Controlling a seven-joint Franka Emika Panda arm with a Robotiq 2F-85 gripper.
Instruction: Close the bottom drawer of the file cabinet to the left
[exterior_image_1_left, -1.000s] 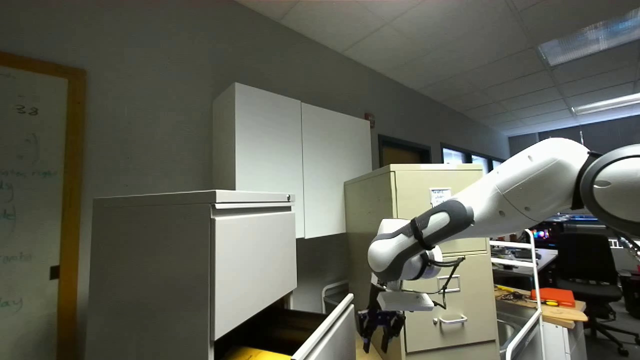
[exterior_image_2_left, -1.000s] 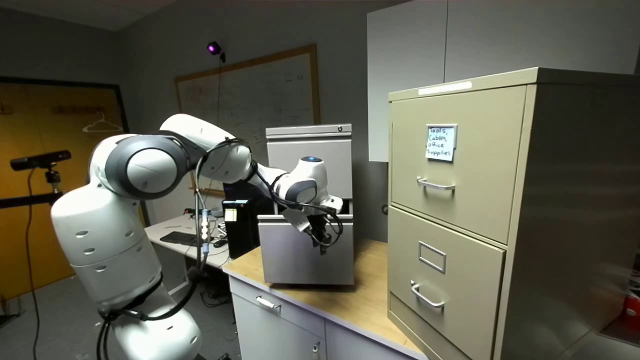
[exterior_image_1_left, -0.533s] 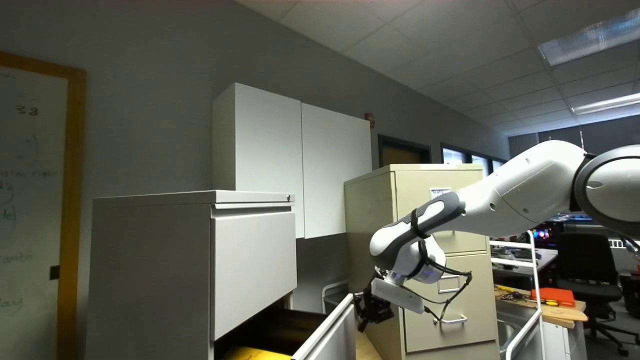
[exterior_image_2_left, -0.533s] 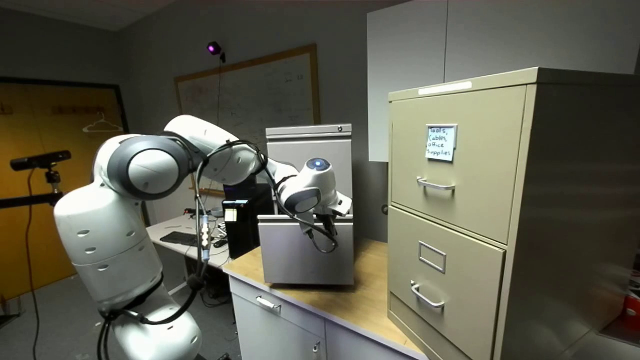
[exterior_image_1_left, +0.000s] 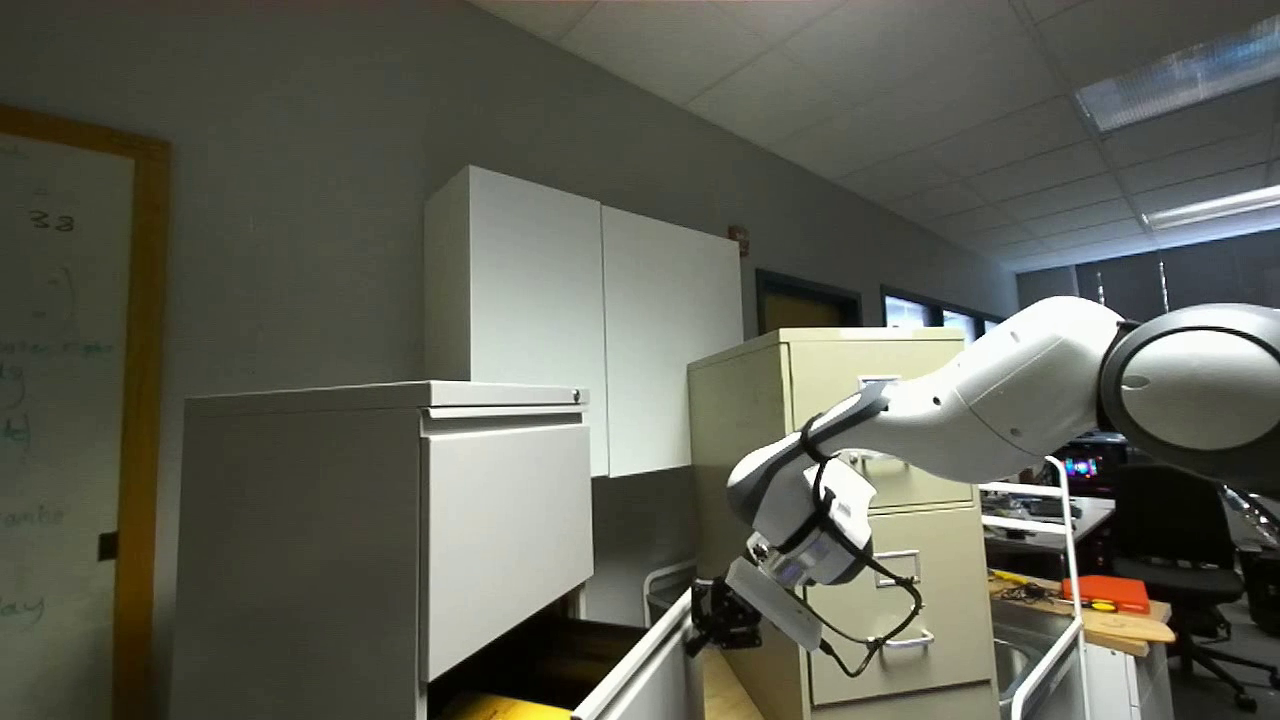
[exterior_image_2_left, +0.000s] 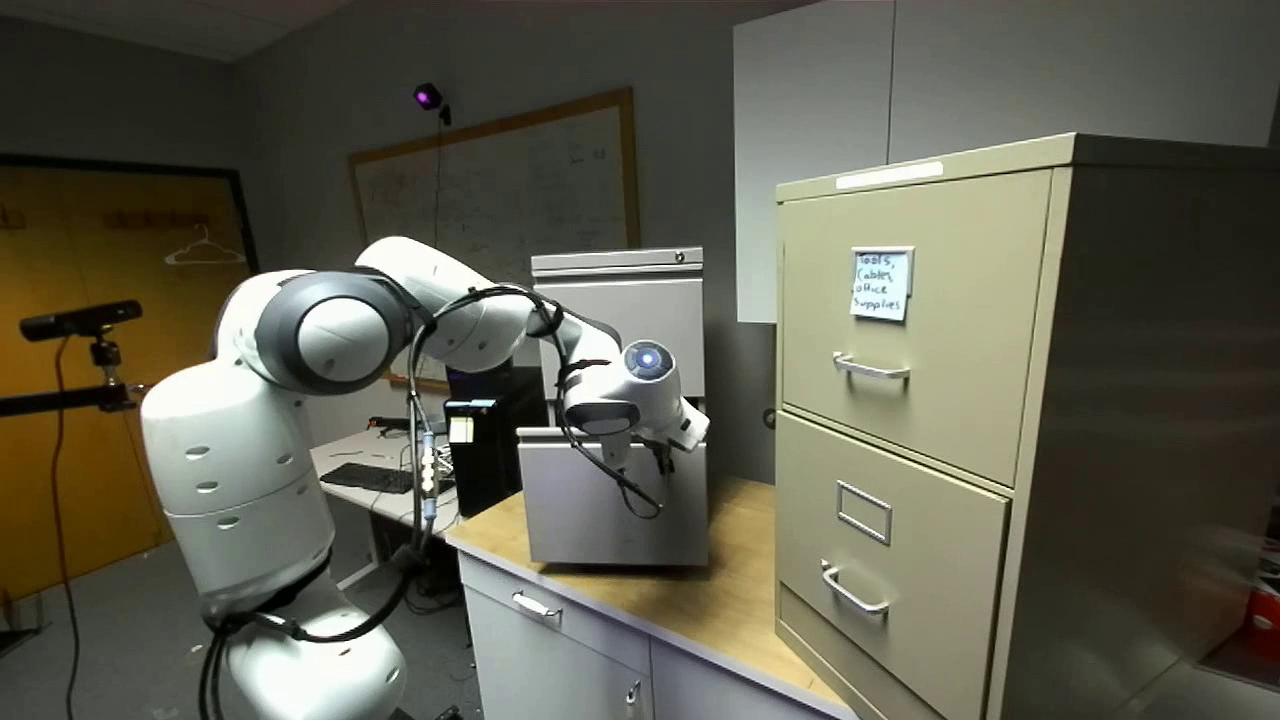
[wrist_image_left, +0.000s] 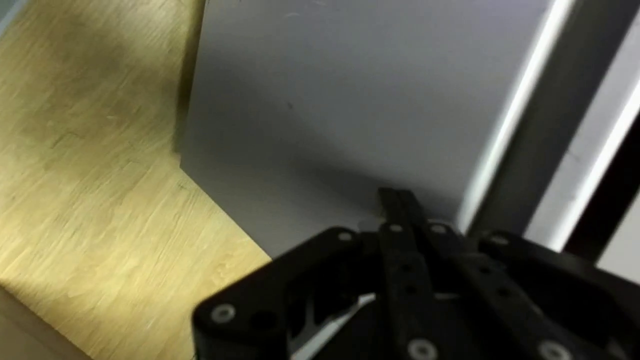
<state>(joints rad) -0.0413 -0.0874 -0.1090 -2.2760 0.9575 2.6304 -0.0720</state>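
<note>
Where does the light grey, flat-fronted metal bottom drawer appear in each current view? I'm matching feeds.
In an exterior view: bottom drawer at the lower edge, near the middle.
In an exterior view: bottom drawer just below centre, partly behind the white jointed robot arm.
Wrist view: bottom drawer fills the upper middle.
Shared landmark: pale wood countertop, right of it in both exterior views, left in the wrist view.

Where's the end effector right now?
In the wrist view, the end effector sits lower right, at the front of the bottom drawer, near that drawer's top edge.
</note>
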